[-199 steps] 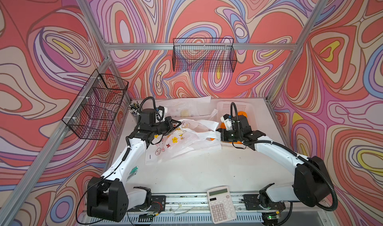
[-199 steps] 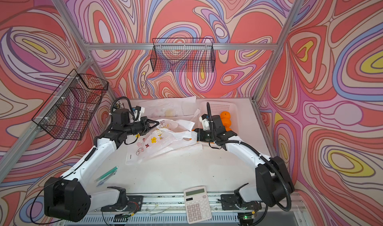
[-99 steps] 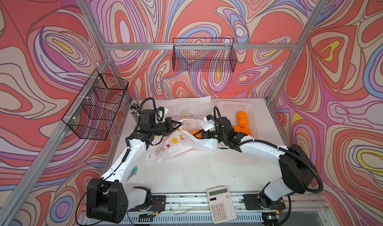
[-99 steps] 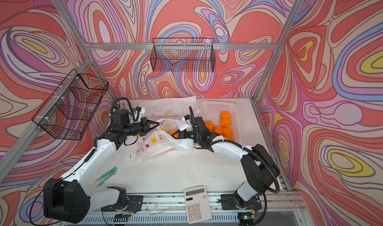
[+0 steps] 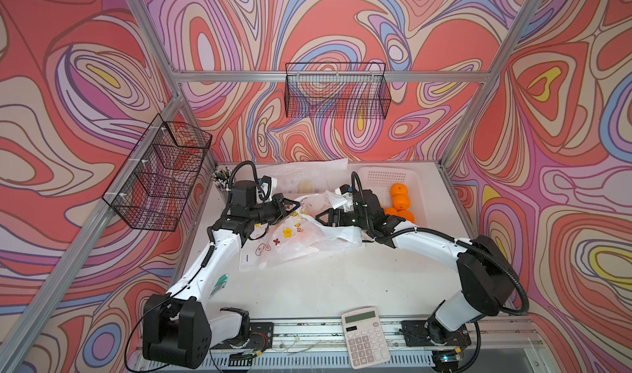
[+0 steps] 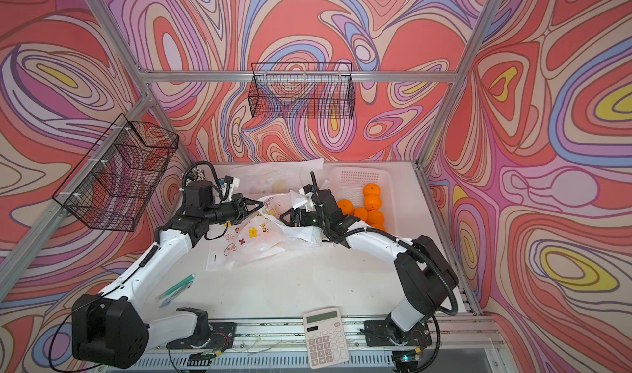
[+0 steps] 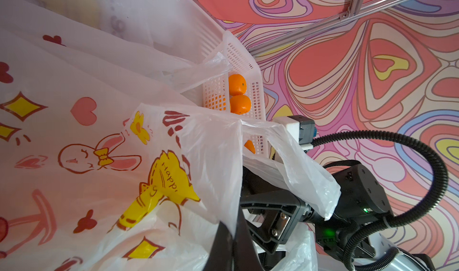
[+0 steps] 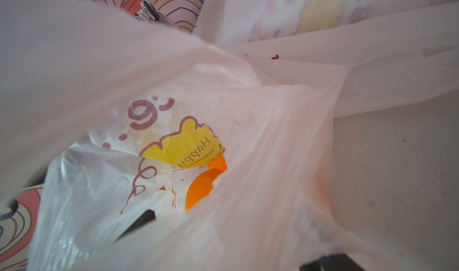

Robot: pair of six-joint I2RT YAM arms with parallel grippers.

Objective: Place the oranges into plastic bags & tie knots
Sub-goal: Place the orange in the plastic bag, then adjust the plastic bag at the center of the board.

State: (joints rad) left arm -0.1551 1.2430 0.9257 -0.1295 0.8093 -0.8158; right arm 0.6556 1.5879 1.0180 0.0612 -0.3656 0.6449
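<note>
Two hands meet at the mouth of the printed plastic bag [image 5: 290, 238], which lies crumpled on the table [image 5: 325, 286] between your arms. Your left hand [image 6: 258, 204] is clamped tight on the bag's rim, pinching the thin film and holding that edge up off the table. In the left wrist view its dark fingers [image 7: 228, 252] show with the film caught between them. Your right hand [image 5: 322, 217] reaches into the bag's mouth from the opposite side, jaws spread wide and gripping nothing. In the right wrist view its fingers [image 8: 139, 222] are only dark shapes behind the film. At least two oranges lie inside the bag, past those fingers, beside the yellow bubble print. A loose handle loop [image 7: 298, 163] of the bag drapes over the right hand's body. Several more oranges [image 5: 400, 202] sit bunched toward the near end of the white perforated basket [image 5: 383, 178], just beside your right wrist. A second bag [image 5: 301, 180] lies flat at the back of the table. A calculator [image 5: 364, 337] lies at the table's front edge.
</note>
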